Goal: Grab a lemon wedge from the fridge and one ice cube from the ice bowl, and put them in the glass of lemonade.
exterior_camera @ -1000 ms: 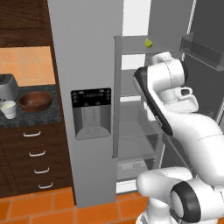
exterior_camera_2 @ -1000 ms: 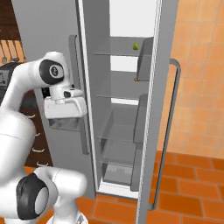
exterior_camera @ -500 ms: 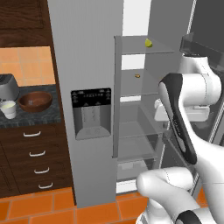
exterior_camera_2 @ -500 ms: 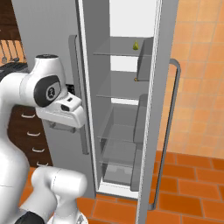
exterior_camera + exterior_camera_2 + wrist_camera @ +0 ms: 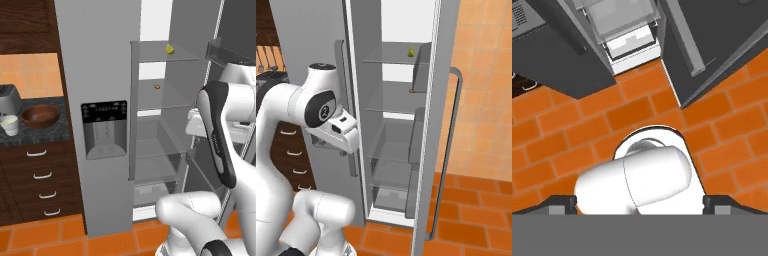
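The fridge [image 5: 100, 60] stands with its right door [image 5: 442, 60] swung open. The lemon wedge [image 5: 170, 49] lies on the top shelf, also visible in the right base view [image 5: 411, 52]. On the dark counter to the left sit the reddish-brown ice bowl [image 5: 41, 115] and, in front of it, the glass of lemonade [image 5: 10, 125]. My gripper [image 5: 331, 144] hangs at mid-height in front of the fridge, well below the wedge. It points down at the floor, open and empty, in the hand view [image 5: 640, 206].
A steel toaster [image 5: 9, 99] stands behind the glass. A small orange item [image 5: 157, 86] lies on the second shelf. The open door's long handle [image 5: 448, 150] and door bins [image 5: 227, 50] jut out on the right. Below are drawers [image 5: 42, 175] and orange tile floor [image 5: 572, 125].
My arm has swung away from the fridge opening toward the open door, and the hand still faces the floor. The jaws have stayed open.
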